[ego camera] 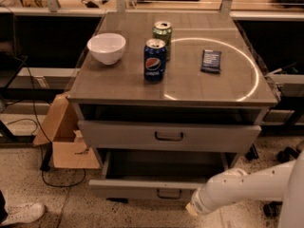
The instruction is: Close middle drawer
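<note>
Warm, dim amber light falls from above. A bright ring of glare arcs across the tabletop. Deep shadow fills the open middle drawer. The gripper, low beside that drawer's front, catches pale light.

top: white bowl | Pepsi can | green can | dark packet | floor: cardboard box

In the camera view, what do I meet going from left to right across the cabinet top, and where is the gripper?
White bowl → Pepsi can → dark packet. The gripper is below them, by the front right of the open middle drawer.
</note>
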`<state>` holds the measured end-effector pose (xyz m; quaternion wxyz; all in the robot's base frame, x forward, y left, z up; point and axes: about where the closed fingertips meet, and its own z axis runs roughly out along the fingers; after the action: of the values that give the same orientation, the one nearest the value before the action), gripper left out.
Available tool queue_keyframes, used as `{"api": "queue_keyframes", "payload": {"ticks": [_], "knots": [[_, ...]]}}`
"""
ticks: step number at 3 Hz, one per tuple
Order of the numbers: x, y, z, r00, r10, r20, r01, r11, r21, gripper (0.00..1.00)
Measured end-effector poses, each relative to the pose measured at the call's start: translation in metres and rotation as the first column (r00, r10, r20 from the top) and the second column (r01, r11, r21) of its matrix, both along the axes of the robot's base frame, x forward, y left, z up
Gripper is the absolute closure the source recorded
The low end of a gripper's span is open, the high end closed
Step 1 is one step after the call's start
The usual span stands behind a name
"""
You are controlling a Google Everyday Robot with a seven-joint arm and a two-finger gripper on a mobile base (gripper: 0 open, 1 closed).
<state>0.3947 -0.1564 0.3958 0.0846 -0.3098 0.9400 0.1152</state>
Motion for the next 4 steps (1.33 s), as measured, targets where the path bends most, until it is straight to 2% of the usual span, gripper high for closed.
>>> {"api": "queue_keyframes", "payload": {"ticks": [1,2,3,4], "knots": [[0.0,0.0,0.0,1.0,0.0,0.0,0.0,1.0,0.0,1.0],[0.033,0.052,0.014,0.9954,0.058,0.076,-0.063,0.996,0.069,1.0],[0.031,0.049,0.014,0.9954,0.058,0.076,-0.063,0.996,0.069,1.0],[0.049,0.052,0.024,0.9943,0.032,0.102,-0.039,0.997,0.067,1.0]]}}
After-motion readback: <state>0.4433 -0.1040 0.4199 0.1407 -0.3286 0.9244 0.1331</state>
